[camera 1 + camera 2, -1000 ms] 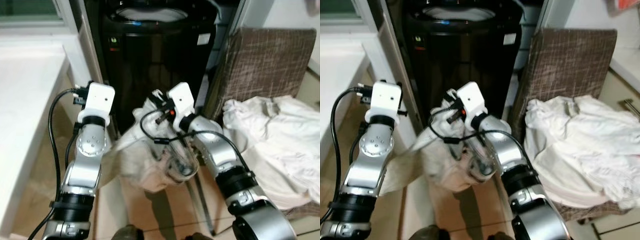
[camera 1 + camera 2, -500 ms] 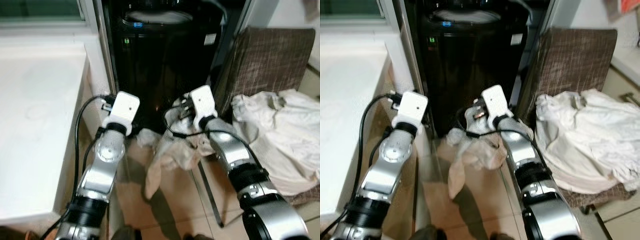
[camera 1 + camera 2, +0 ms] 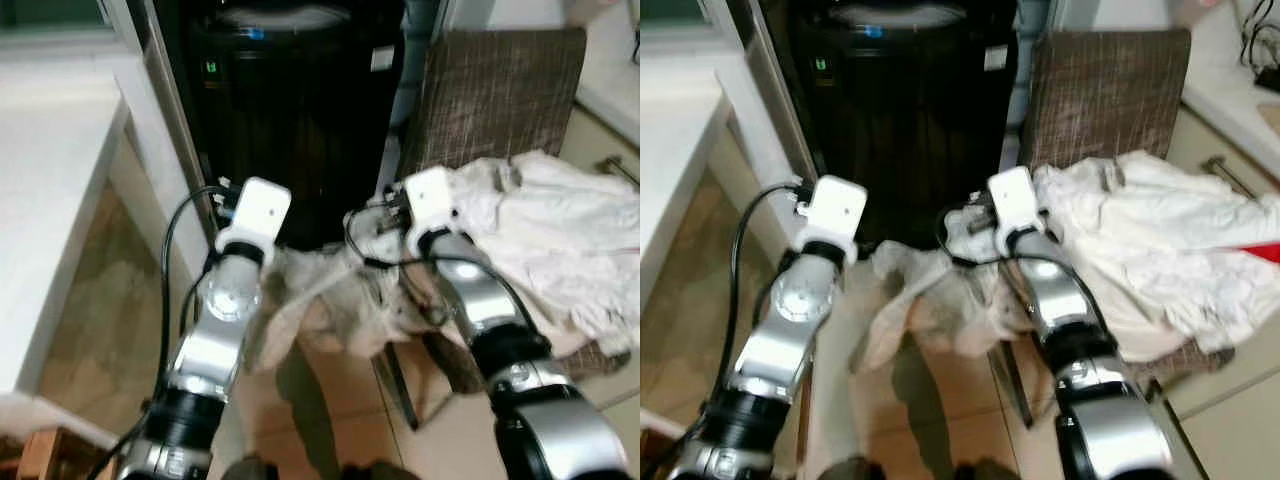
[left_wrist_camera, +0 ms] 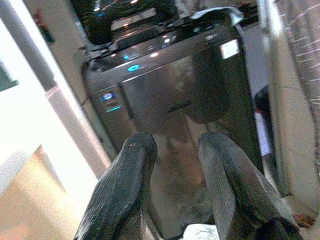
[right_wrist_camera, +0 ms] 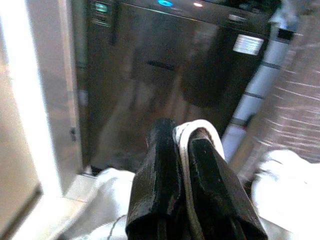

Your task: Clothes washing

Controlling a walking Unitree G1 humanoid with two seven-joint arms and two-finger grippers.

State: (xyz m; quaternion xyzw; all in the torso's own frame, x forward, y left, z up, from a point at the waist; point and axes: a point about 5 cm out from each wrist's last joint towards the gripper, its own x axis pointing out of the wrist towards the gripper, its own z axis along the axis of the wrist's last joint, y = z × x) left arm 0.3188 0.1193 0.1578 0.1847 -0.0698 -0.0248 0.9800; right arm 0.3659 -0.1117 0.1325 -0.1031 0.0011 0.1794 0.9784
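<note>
Since a second ago the white garment [image 3: 330, 305] has been carried lower and spread between both arms before the black washing machine [image 3: 290, 110], pinched in the closed right gripper [image 5: 182, 150] for loading, while the left gripper [image 4: 175, 165] is held apart, empty.

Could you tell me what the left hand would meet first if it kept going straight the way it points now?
Most likely the dark front panel of the washing machine. The left hand points straight at it, its fingers apart with nothing between them; how far away is unclear.
</note>
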